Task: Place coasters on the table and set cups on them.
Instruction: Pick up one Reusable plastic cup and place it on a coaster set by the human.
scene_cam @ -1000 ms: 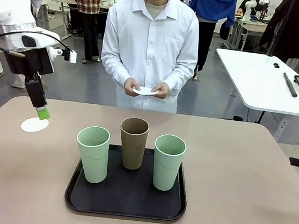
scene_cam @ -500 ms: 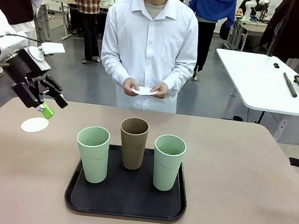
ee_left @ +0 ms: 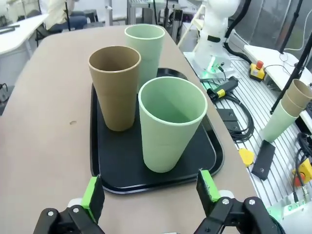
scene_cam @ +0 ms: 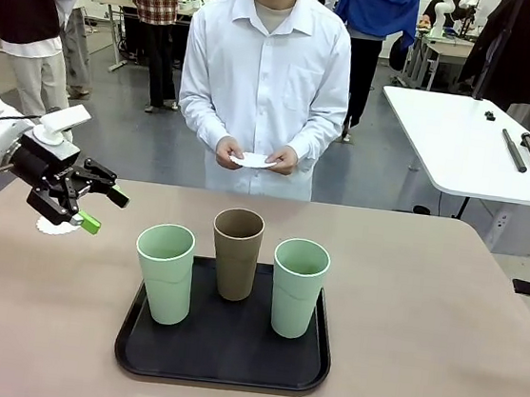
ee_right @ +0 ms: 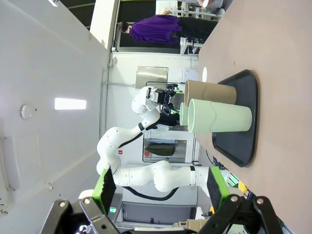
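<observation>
Three tall, tapered cups without handles are seen standing upright on a black tray [scene_cam: 222,366] in the lower middle of the front view. A pale green cup [scene_cam: 164,273] is placed at the tray's left. A brown cup [scene_cam: 237,253] is set a little farther back in the middle, and a second pale green cup [scene_cam: 298,287] stands at the right. All three are matte, alike in size and empty, and they stand close together with narrow gaps between them. The tray rests on the beige table [scene_cam: 423,322].

A small round white coaster [scene_cam: 49,226] with a scalloped edge lies flat on the table at the left of the frame, well apart from the tray. It is partly covered in this view by the left hand [scene_cam: 103,211]. That hand is held well above the table with its green-tipped fingers spread and pointed toward the cups, and nothing is gripped between them. In the left wrist view the nearer green cup is framed between the two fingers.

More white coaster paper [scene_cam: 253,161] is held with both hands by the person [scene_cam: 267,74] at the upper middle, beyond the table's far edge.

In the right wrist view the right hand [ee_right: 161,187] is seen with its fingers spread wide and empty, and the tray and cups appear sideways at the right.
</observation>
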`<state>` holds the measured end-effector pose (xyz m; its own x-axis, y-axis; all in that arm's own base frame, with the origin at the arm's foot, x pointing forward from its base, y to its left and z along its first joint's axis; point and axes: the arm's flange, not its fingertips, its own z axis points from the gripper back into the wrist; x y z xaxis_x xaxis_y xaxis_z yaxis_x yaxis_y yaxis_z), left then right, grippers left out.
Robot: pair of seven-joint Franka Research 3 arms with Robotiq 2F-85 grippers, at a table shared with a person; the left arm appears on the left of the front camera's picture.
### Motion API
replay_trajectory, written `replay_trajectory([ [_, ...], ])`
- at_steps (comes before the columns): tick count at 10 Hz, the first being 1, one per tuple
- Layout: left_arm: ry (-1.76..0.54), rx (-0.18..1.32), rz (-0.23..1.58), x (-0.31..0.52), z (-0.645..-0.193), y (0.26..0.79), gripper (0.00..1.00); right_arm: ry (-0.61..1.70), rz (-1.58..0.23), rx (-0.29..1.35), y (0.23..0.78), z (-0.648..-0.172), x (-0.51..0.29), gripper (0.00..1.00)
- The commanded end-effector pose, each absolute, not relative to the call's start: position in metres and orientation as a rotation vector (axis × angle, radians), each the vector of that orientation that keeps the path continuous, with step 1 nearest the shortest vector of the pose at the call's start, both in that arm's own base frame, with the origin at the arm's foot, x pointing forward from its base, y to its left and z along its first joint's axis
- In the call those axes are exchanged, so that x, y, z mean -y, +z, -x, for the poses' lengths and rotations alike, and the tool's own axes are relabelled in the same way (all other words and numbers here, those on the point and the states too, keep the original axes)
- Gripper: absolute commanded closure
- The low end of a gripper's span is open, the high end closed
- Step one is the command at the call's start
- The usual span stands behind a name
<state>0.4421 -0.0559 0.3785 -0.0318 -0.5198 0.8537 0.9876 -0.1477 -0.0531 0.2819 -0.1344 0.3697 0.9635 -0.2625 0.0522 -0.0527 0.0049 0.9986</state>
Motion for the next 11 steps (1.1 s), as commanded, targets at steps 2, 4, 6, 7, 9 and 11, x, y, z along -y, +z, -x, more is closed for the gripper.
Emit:
replay_trajectory([
  [2, -1.495, 0.843, 0.877, 0.060, -0.420, 0.370, 0.00, -0.174, -1.586, 0.264, 0.371, -0.286, 0.134, 0.00],
  [4, -1.470, 0.813, 0.890, 0.058, -0.413, 0.364, 0.00, -0.174, -1.586, 0.264, 0.371, -0.286, 0.134, 0.00],
  [6, -1.489, 0.785, 0.914, 0.056, -0.426, 0.370, 0.00, -0.174, -1.586, 0.264, 0.371, -0.286, 0.134, 0.00],
  [7, -1.489, 0.785, 0.914, 0.056, -0.426, 0.370, 0.00, -0.174, -1.586, 0.264, 0.371, -0.286, 0.134, 0.00],
  [9, -1.489, 0.785, 0.914, 0.056, -0.426, 0.370, 0.00, -0.174, -1.586, 0.264, 0.371, -0.286, 0.134, 0.00],
  [11, -1.478, 0.853, 1.068, 0.052, -0.426, 0.356, 0.00, -0.174, -1.586, 0.264, 0.371, -0.286, 0.134, 0.00],
])
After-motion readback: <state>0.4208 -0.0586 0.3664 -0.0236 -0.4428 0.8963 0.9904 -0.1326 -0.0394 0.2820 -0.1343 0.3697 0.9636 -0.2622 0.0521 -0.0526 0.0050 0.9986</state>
